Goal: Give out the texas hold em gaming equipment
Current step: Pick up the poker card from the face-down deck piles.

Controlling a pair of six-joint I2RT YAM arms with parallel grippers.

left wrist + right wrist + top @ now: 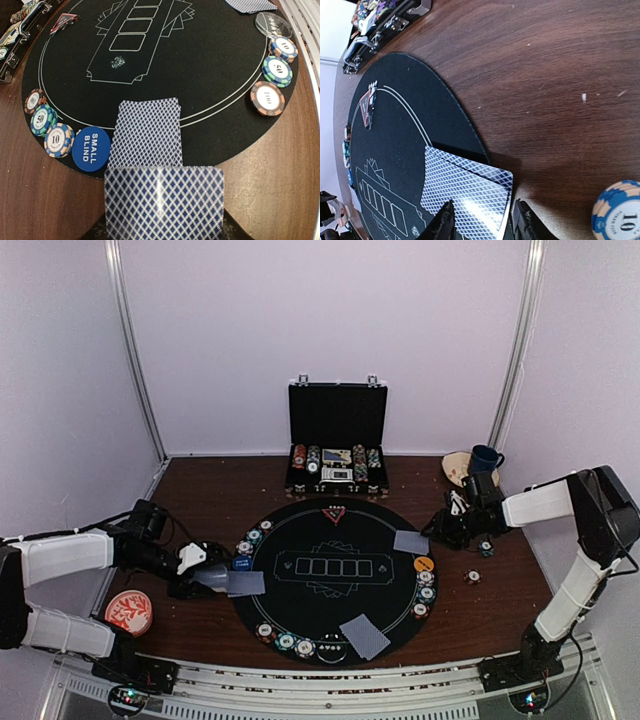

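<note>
The black round mat carries playing cards and chips around its rim. My left gripper is at the mat's left edge, shut on a blue-backed stack of cards that hides its jaws. Beyond it a card pile lies on the mat beside the blue small blind button and three chips. My right gripper is at the mat's right edge, its fingers apart either side of a card pile lying there. A loose chip sits on the wood nearby. The red triangle marker lies at the far rim.
The open black briefcase stands behind the mat. A red-and-white dish lies at the near left. A blue mug and a bowl sit at the back right. Another card pile and an orange button lie on the mat.
</note>
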